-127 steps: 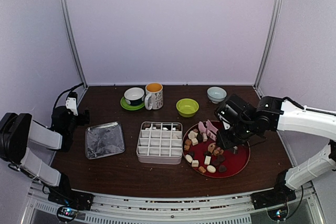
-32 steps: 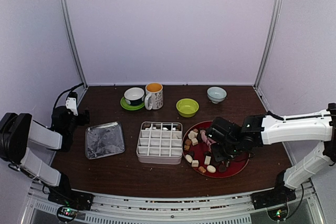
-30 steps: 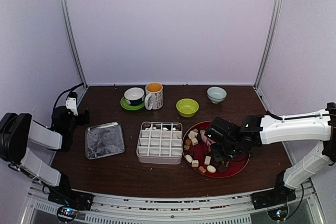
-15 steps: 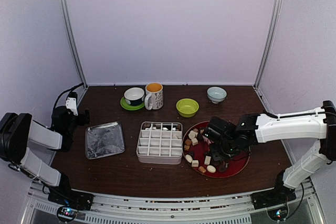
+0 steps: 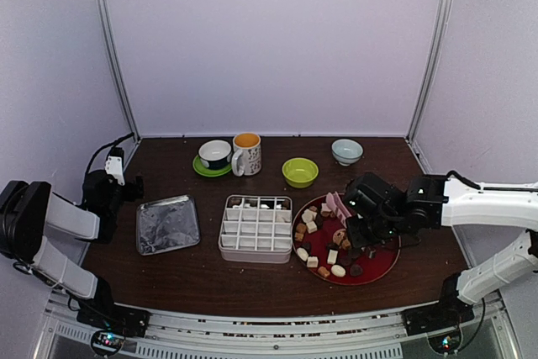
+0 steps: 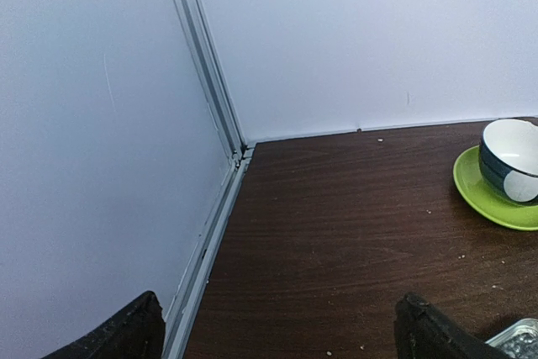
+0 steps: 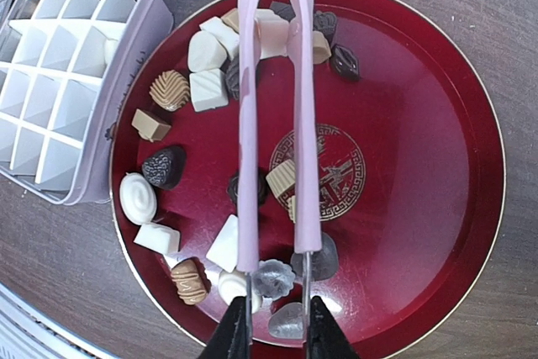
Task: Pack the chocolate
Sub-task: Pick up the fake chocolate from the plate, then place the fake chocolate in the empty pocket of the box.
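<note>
Several chocolate pieces (image 7: 208, 90) in white, tan and dark brown lie on the red plate (image 7: 437, 174), also seen in the top view as chocolate (image 5: 332, 256) on the plate (image 5: 388, 264). My right gripper (image 7: 273, 334) (image 5: 354, 221) is shut on the pink tongs (image 7: 299, 115), whose blades reach over the plate. A pale piece (image 7: 274, 35) sits between the blades near their tips; I cannot tell if it is pinched. The white divided box (image 5: 255, 227) (image 7: 67, 65) stands left of the plate. At the far left, my left gripper (image 6: 282, 338) is open over bare table.
A silvery tray (image 5: 167, 224) lies left of the box. Along the back stand a cup on a green saucer (image 5: 215, 155), a mug (image 5: 247, 154), a green bowl (image 5: 300, 172) and a pale bowl (image 5: 346, 151). The left wall rail (image 6: 214, 208) is close to the left gripper.
My right arm has stayed over the plate, and its jaws have squeezed the tongs narrower. The left arm has not moved.
</note>
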Robot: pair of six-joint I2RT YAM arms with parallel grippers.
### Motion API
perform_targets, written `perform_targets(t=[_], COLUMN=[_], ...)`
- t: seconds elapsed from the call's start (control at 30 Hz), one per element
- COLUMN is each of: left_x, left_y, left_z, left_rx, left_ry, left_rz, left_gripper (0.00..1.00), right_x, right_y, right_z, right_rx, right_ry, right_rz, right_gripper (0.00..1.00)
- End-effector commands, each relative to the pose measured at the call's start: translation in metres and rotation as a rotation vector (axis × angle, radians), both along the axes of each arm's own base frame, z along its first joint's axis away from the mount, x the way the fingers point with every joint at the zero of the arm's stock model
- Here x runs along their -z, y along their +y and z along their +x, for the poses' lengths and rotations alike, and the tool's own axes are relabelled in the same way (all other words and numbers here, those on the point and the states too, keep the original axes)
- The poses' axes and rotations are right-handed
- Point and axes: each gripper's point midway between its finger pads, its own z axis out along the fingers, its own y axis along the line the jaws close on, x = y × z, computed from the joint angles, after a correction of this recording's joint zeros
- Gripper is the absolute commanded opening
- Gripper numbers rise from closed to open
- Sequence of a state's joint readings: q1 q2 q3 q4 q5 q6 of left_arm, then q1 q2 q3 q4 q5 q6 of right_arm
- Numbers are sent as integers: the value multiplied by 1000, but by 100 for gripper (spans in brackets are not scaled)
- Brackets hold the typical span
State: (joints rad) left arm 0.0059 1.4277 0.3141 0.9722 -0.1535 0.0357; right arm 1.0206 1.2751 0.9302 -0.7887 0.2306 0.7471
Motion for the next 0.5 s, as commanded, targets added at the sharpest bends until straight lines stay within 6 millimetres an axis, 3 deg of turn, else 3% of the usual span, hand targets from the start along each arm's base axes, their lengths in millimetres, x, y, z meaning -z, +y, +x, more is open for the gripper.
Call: perform_targets(t=[0.0, 0.13, 0.47], left_x=[-18, -18, -18], left_y=[2, 2, 1], left_z=[3, 3, 3], left_rx=[1, 1, 3], left_ry=[-66, -66, -67], left_rz=[9, 10, 10], left_gripper=[98, 98, 98], right_x=[-9, -14, -47], right_y=[-4, 5, 57], right_z=[5, 5, 8], right_rx=[-3, -37, -219], right_ry=[-49, -48, -105], right_rz=[9, 40, 215], right_gripper=[19, 19, 20])
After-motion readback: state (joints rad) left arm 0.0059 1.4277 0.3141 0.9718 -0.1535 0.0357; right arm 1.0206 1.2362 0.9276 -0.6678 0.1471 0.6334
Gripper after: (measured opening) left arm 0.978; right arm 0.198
